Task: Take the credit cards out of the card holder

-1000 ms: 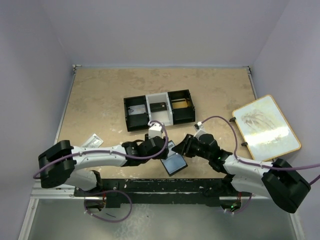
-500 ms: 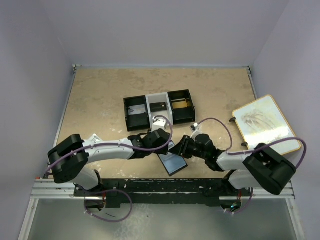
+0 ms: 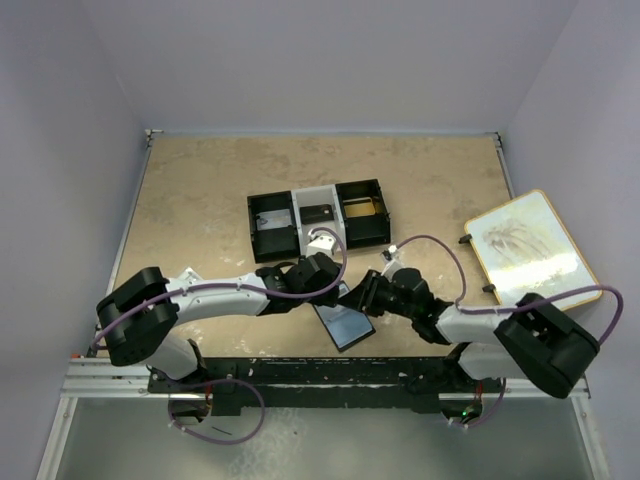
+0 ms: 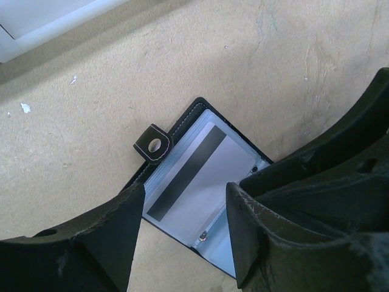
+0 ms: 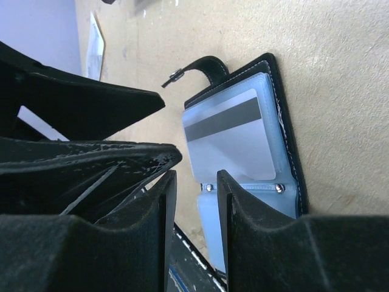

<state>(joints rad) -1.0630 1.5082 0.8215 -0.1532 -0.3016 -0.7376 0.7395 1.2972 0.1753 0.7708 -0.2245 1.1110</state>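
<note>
Open flat black bifold card holder lies near the tan table's near edge, between both claws.
The left gripper hovers above it with its fingers spread wide. The right gripper is low beside it, fingers narrowly parted and nothing between them. A pale grey credit card with a dark stripe sits in the top clear pale-blue plastic sleeve. The snap strap sticks out past one edge. There is bare tabletop to the left and on the far side. The black-and-white three-compartment tray is just beyond the arms.
</note>
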